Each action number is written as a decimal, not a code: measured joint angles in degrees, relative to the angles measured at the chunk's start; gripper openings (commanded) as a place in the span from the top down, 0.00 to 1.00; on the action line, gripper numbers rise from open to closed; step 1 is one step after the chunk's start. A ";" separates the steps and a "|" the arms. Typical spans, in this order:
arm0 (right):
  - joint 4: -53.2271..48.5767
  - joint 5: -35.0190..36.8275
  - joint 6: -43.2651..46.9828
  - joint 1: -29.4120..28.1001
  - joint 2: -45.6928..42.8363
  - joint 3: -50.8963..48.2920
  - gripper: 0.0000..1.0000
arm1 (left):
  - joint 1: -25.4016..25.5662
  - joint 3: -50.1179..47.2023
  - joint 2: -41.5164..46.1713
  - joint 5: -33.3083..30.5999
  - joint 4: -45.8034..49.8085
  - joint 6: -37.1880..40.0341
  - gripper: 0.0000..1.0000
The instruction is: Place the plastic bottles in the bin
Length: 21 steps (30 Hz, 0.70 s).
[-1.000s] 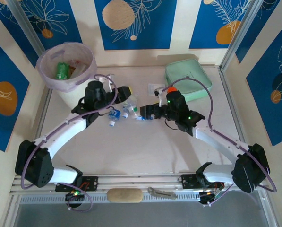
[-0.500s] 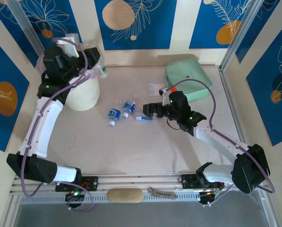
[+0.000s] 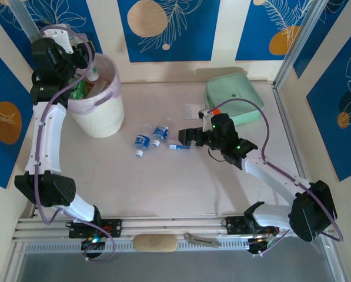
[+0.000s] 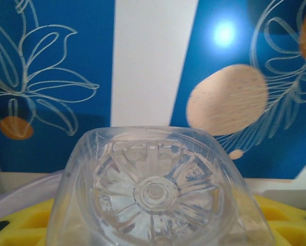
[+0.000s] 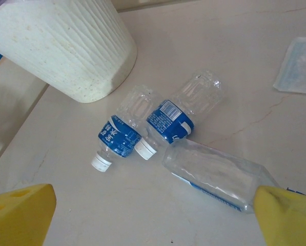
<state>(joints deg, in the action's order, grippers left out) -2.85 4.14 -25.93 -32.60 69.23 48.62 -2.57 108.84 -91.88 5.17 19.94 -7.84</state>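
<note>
Pinching clear bottle (image 4: pixel 155 189) over bin (image 3: pixel 103 119), L tool (image 4: pixel 155 230); R tool (image 5: pixel 153 215) spread, blue-label bottles (image 5: pixel 169 121) near.

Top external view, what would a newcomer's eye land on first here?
The left gripper hangs over the white bin at far left, clamping a clear bottle. Next, two blue-labelled bottles mid-table, with the open right gripper beside a third bottle.
</note>
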 measured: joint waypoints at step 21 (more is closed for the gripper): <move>-1.42 0.22 0.02 0.04 -0.24 0.00 0.01 | 3.52 6.93 -9.94 -17.90 15.04 19.39 0.42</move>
<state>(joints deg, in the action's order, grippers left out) -4.27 4.36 -25.91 -32.56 68.99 48.62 0.95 115.77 -101.82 -12.73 34.98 11.55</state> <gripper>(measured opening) 0.991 0.560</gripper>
